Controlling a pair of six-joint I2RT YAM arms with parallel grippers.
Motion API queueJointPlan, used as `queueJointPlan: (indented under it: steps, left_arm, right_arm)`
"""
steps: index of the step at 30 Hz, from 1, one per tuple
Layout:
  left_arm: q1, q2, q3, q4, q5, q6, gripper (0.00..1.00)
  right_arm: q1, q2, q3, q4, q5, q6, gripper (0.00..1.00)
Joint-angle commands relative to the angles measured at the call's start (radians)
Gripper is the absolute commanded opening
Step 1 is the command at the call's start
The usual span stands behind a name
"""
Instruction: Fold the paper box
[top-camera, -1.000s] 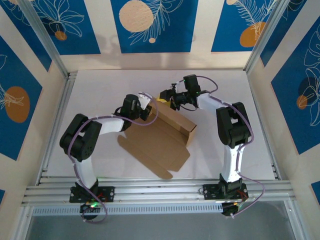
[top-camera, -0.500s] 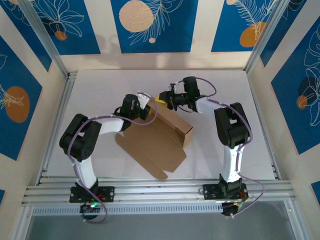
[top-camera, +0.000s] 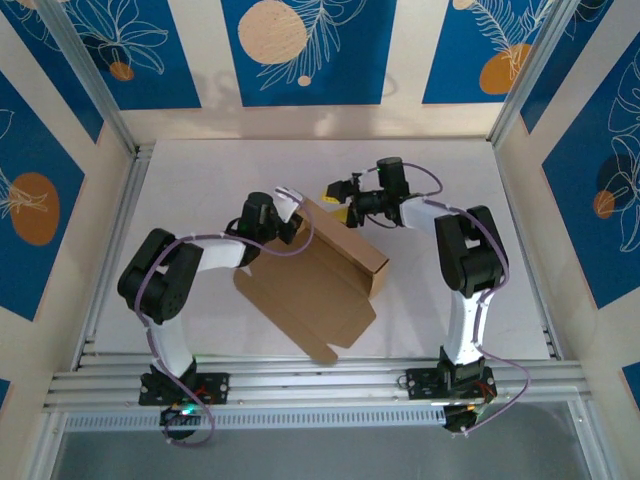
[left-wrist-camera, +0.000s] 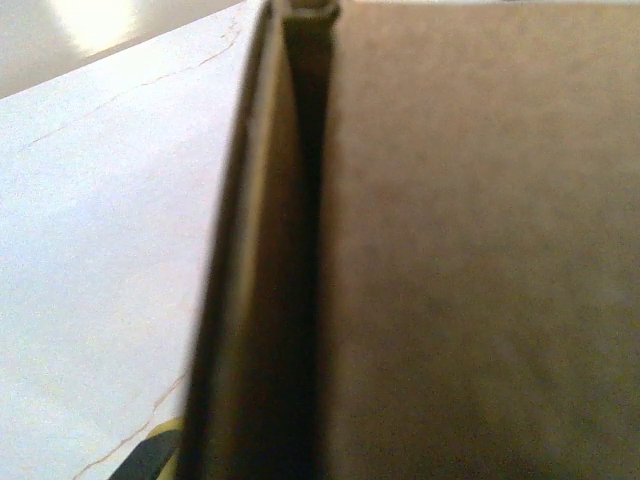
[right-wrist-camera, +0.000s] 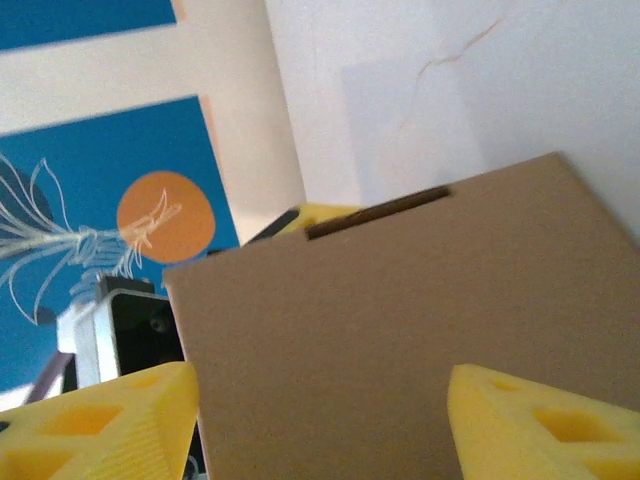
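Observation:
The paper box (top-camera: 312, 272) is plain brown cardboard lying slantwise in the middle of the white table, its far long wall (top-camera: 350, 240) folded up and its near flaps flat. My left gripper (top-camera: 289, 226) sits at the box's back left end, shut on the doubled side wall (left-wrist-camera: 290, 250), which runs up close through the left wrist view. My right gripper (top-camera: 343, 202) hovers at the back corner, open. Its yellow fingers (right-wrist-camera: 100, 420) stand wide apart on either side of a brown panel (right-wrist-camera: 400, 340) with a slot (right-wrist-camera: 380, 206) near its top edge.
The white table (top-camera: 200, 180) is ringed by an aluminium frame (top-camera: 320, 380) at the near edge and by blue patterned walls. Both arm bases stand at the near edge. A yellow finger of the left gripper (right-wrist-camera: 320, 213) peeks over the panel in the right wrist view.
The right gripper's jaws closed in and have now spread wide again, and its wrist has drawn back slightly to the right. The left gripper and the box have barely moved.

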Motion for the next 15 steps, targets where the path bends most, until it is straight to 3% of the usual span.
queueJointPlan:
  steps: [1,6,9,15]
  left_arm:
    - [0.010,-0.031,-0.012,0.010,0.080,0.028,0.00]
    - [0.032,-0.019,0.003,0.047,0.199,0.006,0.00]
    - [0.043,0.005,0.041,0.035,0.216,-0.006,0.00]
    - [0.043,0.045,0.076,0.036,0.134,-0.069,0.00]
  right_arm:
    - [-0.052,-0.025,0.003,-0.116,0.015,-0.030,0.62]
    - [-0.056,0.014,0.053,-0.274,0.051,-0.135,0.29]
    - [-0.030,0.052,0.073,-0.319,0.042,-0.189,0.20]
    - [0.043,0.081,0.065,-0.235,-0.016,-0.176,0.17]
